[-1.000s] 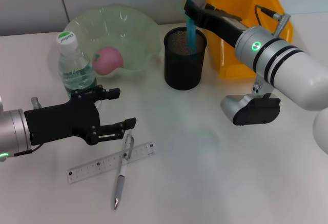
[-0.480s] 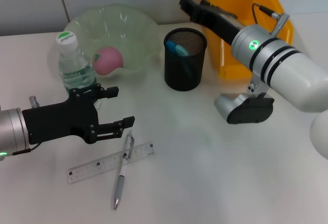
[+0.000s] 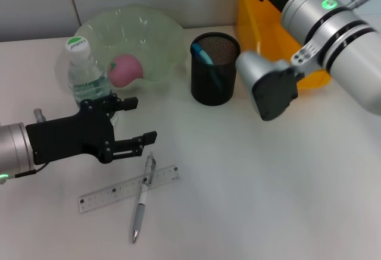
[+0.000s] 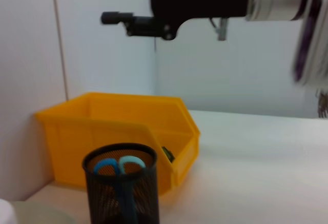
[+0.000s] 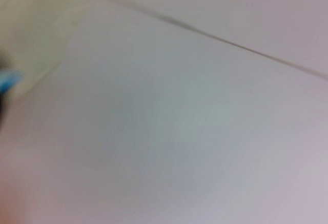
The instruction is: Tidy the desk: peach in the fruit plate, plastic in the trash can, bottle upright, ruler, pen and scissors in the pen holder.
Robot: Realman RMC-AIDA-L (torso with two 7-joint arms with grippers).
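Observation:
The black mesh pen holder (image 3: 214, 72) holds the blue-handled scissors (image 3: 201, 52); both also show in the left wrist view, pen holder (image 4: 122, 190) and scissors (image 4: 119, 165). The pen (image 3: 141, 199) lies across the clear ruler (image 3: 119, 190) on the table. My left gripper (image 3: 139, 120) is open and empty just above them. The bottle (image 3: 85, 72) stands upright beside it. The peach (image 3: 125, 69) lies in the green fruit plate (image 3: 161, 28). My right arm is raised at the back right, and its gripper (image 4: 119, 18) shows in the left wrist view, high above the yellow bin.
The yellow bin (image 3: 262, 40) stands behind and right of the pen holder; a small dark item (image 4: 167, 154) lies in it. A white wall runs along the back. The right arm's wrist camera shows right of the pen holder.
The right gripper let the scissors drop into the pen holder, then rose and drew back toward the yellow bin. The left arm barely moved.

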